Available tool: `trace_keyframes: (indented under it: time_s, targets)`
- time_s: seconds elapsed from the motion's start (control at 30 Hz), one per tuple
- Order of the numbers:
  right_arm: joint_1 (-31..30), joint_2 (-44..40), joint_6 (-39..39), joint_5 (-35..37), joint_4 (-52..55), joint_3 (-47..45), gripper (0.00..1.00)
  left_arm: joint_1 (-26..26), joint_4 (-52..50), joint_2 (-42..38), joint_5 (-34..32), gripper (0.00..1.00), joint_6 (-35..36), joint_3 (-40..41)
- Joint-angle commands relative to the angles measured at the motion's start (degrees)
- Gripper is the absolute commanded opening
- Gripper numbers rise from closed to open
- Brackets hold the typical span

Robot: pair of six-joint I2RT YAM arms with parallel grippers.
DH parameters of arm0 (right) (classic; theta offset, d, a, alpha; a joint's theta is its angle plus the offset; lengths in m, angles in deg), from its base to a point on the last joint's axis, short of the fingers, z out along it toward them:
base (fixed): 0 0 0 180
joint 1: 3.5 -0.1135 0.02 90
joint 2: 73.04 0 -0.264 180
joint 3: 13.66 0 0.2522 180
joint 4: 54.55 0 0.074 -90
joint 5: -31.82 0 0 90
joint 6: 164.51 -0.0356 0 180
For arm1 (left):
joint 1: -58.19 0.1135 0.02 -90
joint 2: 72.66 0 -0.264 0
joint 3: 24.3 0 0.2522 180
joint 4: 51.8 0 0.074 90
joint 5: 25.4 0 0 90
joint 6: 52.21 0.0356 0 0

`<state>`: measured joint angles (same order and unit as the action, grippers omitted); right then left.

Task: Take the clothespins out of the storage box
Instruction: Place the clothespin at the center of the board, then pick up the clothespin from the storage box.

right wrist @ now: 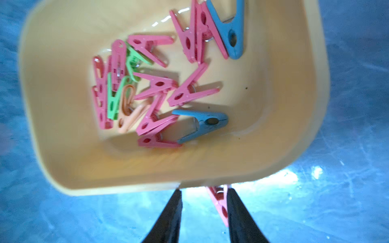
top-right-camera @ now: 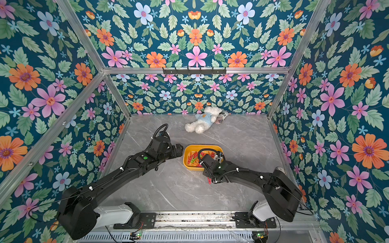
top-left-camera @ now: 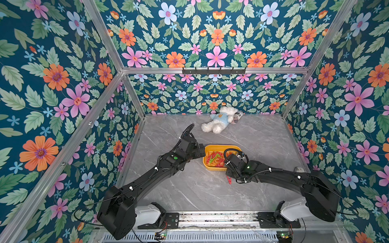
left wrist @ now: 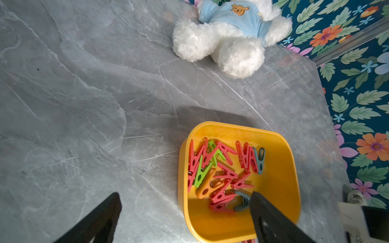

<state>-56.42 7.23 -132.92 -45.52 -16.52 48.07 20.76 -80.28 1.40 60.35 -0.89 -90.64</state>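
Left tool (left wrist: 186, 195) is gaping across the box (left wrist: 231, 126) rim. Right tool (right wrist: 203, 192), apart, is flanking a red peg (right wrist: 219, 203) on open desk (right wrist: 84, 214).

The storage box (top-left-camera: 221, 145) is a shallow yellow tub with rounded corners and no lid, sitting upright on the grey marbled surface (top-left-camera: 189, 189). The clothespins (left wrist: 221, 174) lie loose on its floor in a jumbled, overlapping heap, crowded mostly toward one end: mainly red, with two green, one orange and two grey-blue. One more red clothespin (top-left-camera: 229, 180) rests outside on the surface, just beside the box's near long wall.
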Motion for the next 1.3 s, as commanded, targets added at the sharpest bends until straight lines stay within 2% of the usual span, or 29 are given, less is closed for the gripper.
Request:
trace_keyframes:
  time_s: [0.0, 0.2, 0.3, 0.53, 0.7, 0.9, 1.1, 1.27]
  targets:
    - [0.02, -3.41, 2.38, 2.42, 1.05, 0.33, 0.48, -0.33, 0.7, 1.86, 1.08, 0.96, -1.39, -1.35]
    - [3.0, -8.7, 6.79, 2.36, -1.46, -0.34, 0.69, -2.74, 0.97, 6.98, 0.49, 0.9, -2.57, -5.05]
    - [5.55, -10.62, 9.49, 0.83, -3.51, -0.92, 0.75, -4.16, 0.69, 10.03, -0.12, 0.85, -3.05, -7.43]
    - [9.71, -12.7, 15.09, -1.2, -5.74, -1.0, 0.99, -7.48, -1.55, 18.57, -2.29, 0.71, -2.1, -14.21]
    - [13.78, -13.72, 17.05, -4.14, -7.44, -2.19, 0.99, -8.51, -4.44, 25.17, -2.07, 0.55, -1.1, -19.81]
    - [16.11, -14.32, 18.82, -6.45, -8.69, -2.18, 0.99, -8.63, -4.53, 31.26, -3.45, 0.44, 3.47, -23.81]
    - [17.25, -14.09, 19.94, -7.81, -8.7, -1.83, 0.99, -8.56, -4.94, 36.47, -4.54, 0.41, 10.92, -26.42]
    - [17.62, -14.15, 20.2, -8.1, -8.12, -1.79, 0.99, -8.34, -5.48, 39.93, -4.15, 0.34, 14.55, -28.94]
